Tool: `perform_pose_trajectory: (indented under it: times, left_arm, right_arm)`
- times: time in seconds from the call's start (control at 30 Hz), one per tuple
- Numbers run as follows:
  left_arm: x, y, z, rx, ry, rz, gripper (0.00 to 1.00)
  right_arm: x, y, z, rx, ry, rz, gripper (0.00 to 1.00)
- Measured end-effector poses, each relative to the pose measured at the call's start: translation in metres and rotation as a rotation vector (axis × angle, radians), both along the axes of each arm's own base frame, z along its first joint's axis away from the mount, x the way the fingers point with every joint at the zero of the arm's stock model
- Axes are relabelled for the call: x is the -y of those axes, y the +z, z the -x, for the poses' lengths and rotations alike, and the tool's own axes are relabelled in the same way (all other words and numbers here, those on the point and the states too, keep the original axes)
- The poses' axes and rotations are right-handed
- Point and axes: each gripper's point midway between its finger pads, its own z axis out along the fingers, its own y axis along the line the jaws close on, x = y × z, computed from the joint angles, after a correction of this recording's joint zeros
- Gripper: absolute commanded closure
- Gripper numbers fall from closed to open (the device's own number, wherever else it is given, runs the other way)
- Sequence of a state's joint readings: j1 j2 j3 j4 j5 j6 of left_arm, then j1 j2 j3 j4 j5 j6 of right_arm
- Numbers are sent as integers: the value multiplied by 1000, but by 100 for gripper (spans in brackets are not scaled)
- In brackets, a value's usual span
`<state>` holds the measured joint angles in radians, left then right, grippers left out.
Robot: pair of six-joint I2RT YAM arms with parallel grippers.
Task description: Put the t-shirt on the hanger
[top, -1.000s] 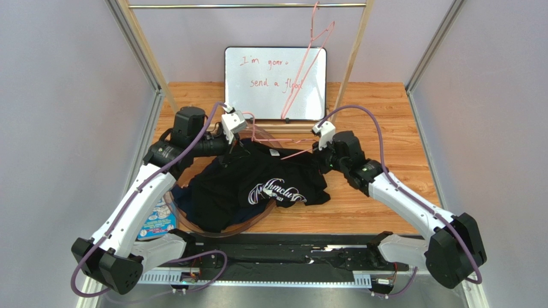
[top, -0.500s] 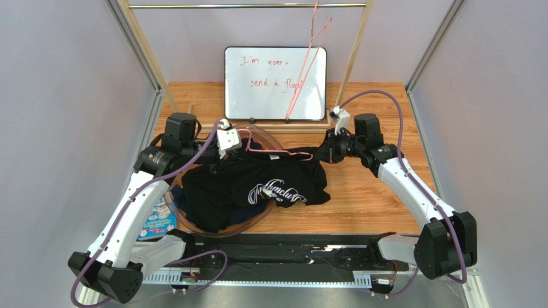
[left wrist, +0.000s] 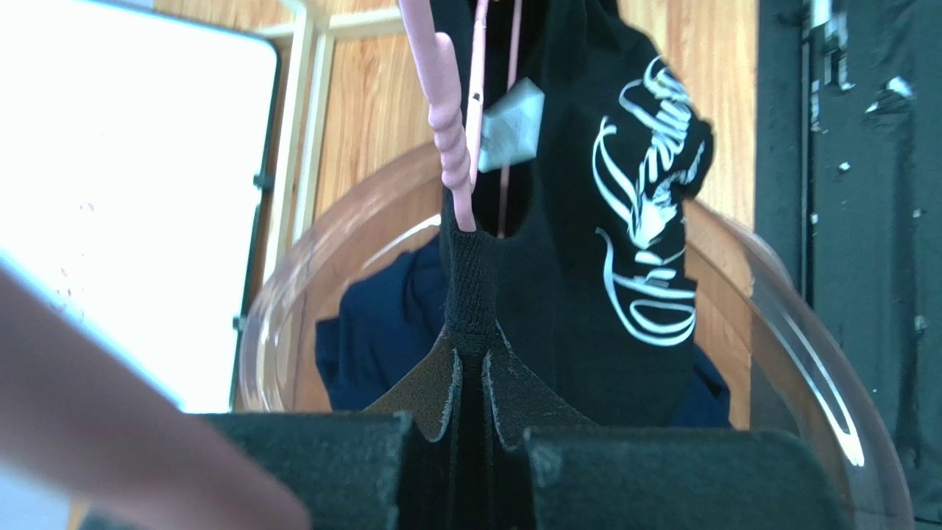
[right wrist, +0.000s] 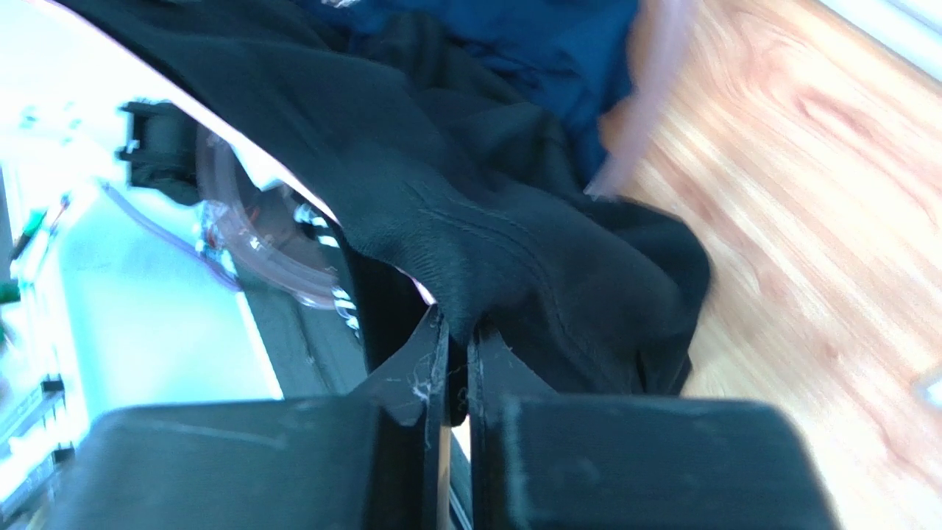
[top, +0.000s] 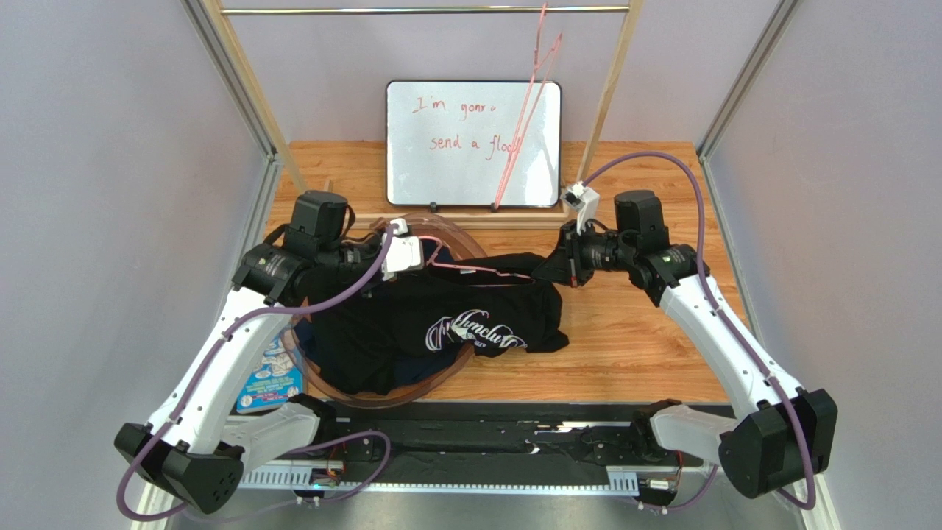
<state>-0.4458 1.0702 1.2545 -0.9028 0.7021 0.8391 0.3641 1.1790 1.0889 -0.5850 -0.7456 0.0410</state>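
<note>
The black t-shirt (top: 475,326) with white script hangs stretched between both grippers, its lower part draped over a clear tub. My left gripper (top: 424,258) is shut on the ribbed collar (left wrist: 472,282). A thin pink hanger (top: 459,266) runs into the neck opening; in the left wrist view the pink hanger (left wrist: 447,122) rises just past my fingertips, beside the white label. My right gripper (top: 566,267) is shut on a fold of the shirt's black fabric (right wrist: 498,243) at its right end, above the wooden table.
A clear round tub (top: 332,381) holds a navy garment (left wrist: 376,331) under the shirt. A whiteboard (top: 473,144) stands at the back, under a metal rail (top: 426,10) with a second pink hanger (top: 529,110). A blue leaflet (top: 269,379) lies at the left.
The right arm rose, pulling the shirt's right end taut. The left gripper came forward a little with the collar. The hanger on the rail swung.
</note>
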Motion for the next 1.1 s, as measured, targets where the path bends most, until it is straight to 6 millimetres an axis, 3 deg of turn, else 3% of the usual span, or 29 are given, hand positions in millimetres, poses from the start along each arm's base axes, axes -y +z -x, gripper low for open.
perform_pose_trajectory:
  times: [0.03, 0.13, 0.17, 0.27, 0.33, 0.43, 0.6, 0.8, 1.03, 1.1]
  left_arm:
    - [4, 4, 2, 4, -15, 6, 100]
    - [9, 12, 4, 11, -34, 21, 100]
    - [10, 15, 5, 11, -36, 28, 100]
    - [10, 21, 10, 13, -39, 49, 100]
    - [10, 31, 16, 22, -36, 83, 100]
    - [7, 50, 30, 45, -29, 156, 100]
    - [9, 71, 43, 47, -32, 243, 100]
    - [15, 68, 40, -12, -34, 259, 100]
    - [17, 64, 37, -31, -37, 255, 100]
    - [17, 64, 37, -30, -36, 254, 100]
  right_arm:
    - [-5, 9, 2, 20, 23, -2, 87]
    - [-18, 36, 6, 83, 91, -4, 60]
    - [-21, 44, 7, 110, 109, -3, 46]
    - [-19, 63, 10, 183, 139, 15, 17]
    - [-12, 71, 13, 238, 143, 50, 9]
    - [3, 77, 16, 308, 124, 112, 9]
    - [29, 93, 20, 417, 115, 197, 17]
    - [51, 89, 39, 514, 170, 286, 25]
    - [56, 90, 51, 562, 259, 327, 10]
    - [56, 93, 52, 575, 289, 335, 10]
